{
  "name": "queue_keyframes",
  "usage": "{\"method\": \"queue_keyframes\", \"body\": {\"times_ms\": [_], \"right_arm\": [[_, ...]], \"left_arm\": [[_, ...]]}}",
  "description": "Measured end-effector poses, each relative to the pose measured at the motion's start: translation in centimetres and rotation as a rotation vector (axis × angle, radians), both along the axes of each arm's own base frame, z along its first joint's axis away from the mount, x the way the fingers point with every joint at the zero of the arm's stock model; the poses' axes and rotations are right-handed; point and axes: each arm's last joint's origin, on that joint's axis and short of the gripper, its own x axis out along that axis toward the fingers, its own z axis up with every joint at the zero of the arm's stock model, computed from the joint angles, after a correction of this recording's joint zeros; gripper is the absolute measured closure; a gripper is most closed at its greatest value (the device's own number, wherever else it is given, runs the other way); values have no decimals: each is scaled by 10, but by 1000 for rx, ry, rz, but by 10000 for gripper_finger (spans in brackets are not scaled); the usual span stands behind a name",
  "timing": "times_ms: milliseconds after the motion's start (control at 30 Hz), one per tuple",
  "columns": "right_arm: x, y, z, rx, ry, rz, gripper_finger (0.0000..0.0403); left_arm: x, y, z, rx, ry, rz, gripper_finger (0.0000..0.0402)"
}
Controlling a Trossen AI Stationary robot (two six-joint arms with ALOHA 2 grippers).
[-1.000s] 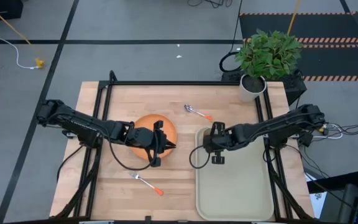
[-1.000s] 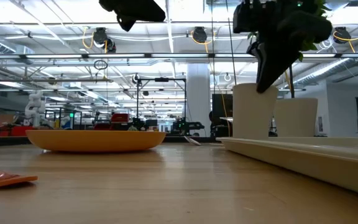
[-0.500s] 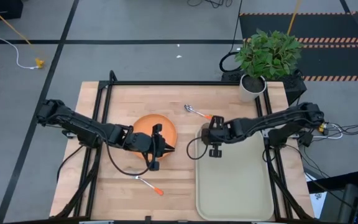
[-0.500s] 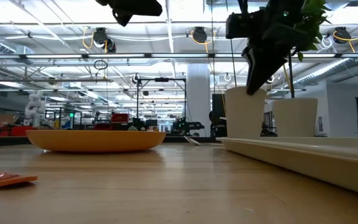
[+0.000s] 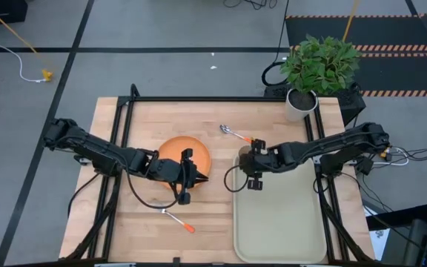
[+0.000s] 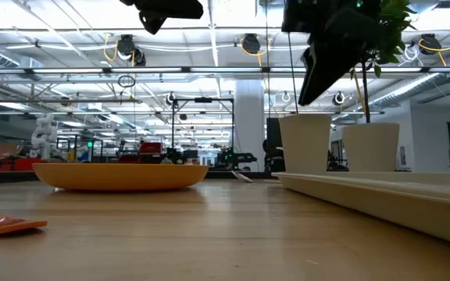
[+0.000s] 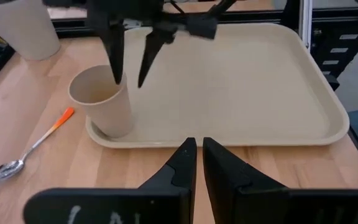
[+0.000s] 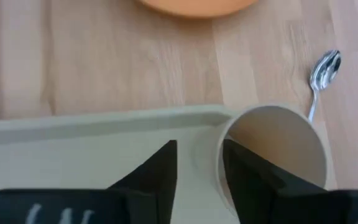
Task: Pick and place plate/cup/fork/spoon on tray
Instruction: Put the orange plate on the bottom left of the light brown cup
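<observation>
left gripper (image 5: 184, 194) fingers nearly closed, empty, over the plate (image 5: 173, 153) left of the tray (image 5: 288, 230) | right gripper (image 7: 131, 71) fingers parted, just above the cup's rim in the tray's far-left corner | step: likely releasing; lift straight up to avoid tipping | cup: tan, upright, empty, plain

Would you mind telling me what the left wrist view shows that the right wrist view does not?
Only the left wrist view shows the whole tray, the white pot and the right gripper from outside, both fingertips above the cup's rim. Only the right wrist view shows the plate edge. Both show the cup at the tray's corner and the spoon on the wood beside it.
</observation>
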Motion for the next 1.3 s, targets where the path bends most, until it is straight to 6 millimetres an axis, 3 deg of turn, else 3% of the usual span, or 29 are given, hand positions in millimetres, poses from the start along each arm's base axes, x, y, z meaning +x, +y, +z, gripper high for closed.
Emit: {"method": "queue_keyframes", "body": {"times_ms": [233, 433, 667, 967, 1300], "right_arm": [[-23, 18, 31, 59, -132, 5, 257], [-47, 45, 51, 15, -247, 49, 257], [-65, 80, 52, -5, -279, 172, 257], [-80, 104, 45, 37, -277, 253, 257], [-84, 109, 45, 46, -282, 272, 257]], "left_arm": [[-1, -15, -7, 39, 19, 4, 353], [5, -27, -31, 105, 94, 56, 272], [5, -36, -70, 102, 294, 110, 211], [3, -36, -103, 145, 475, 173, 221], [6, -31, -126, 198, 579, 184, 258]]}}
